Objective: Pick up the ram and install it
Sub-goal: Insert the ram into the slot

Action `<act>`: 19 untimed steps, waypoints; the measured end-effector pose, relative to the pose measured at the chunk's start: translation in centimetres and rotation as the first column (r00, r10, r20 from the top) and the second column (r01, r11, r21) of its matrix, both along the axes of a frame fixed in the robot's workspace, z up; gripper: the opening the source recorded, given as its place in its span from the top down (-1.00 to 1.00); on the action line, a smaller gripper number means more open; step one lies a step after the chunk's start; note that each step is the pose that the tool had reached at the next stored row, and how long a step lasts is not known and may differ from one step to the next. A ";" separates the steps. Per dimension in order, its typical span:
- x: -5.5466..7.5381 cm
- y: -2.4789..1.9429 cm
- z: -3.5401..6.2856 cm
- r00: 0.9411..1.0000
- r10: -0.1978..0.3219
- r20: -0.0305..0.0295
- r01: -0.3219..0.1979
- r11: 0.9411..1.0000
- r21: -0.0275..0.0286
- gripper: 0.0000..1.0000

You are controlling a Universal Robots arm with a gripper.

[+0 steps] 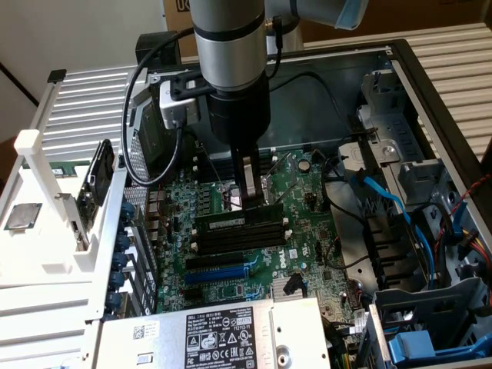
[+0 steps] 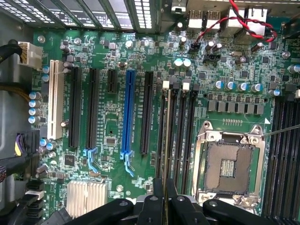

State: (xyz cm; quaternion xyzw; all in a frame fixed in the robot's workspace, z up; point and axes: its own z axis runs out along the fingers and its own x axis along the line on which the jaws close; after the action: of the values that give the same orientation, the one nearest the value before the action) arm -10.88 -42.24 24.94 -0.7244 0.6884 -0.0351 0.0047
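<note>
Nearest the exterior camera, well in front of the processor socket (image 2: 229,164): grey power supply (image 1: 223,330), black label up.

Next toward the socket: blue slot (image 1: 219,273), lying parallel to the long black slots (image 1: 242,238).

The black slots sit as a bank between the blue slot and the socket, just beside the socket.

Ram (image 1: 231,221): stands on its long edge along the socket side of that bank, chips and white label facing the exterior camera. Which slot it sits over, and whether it is pushed home, cannot tell.

Tool (image 1: 248,201): comes straight down over the bank, both fingers closed on the ram's top edge, gripping it near mid-length. From the wrist camera the ram shows edge-on, a thin line between the two fingers, running parallel to the black slots.

Socket: frame and contacts visible from the wrist camera; in the exterior view it lies partly behind the tool.

Beyond the socket: grey arm (image 1: 231,46) with a looped black cable (image 1: 134,131), then the far wall of the case (image 1: 323,84).

To the exterior view's right of the socket: blue cables (image 1: 392,204).
</note>
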 end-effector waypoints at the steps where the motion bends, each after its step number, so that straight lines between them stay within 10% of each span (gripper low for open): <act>1: 0.0 0.00 -0.02 1.000 -0.002 0.000 0.002 1.000 0.000 0.73; 19: 0.0 -0.01 -0.86 1.000 -0.013 -0.001 0.013 1.000 0.000 0.73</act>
State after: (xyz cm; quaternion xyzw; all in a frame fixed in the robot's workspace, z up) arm -10.86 -42.25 24.08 -0.7201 0.6930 -0.0349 0.0044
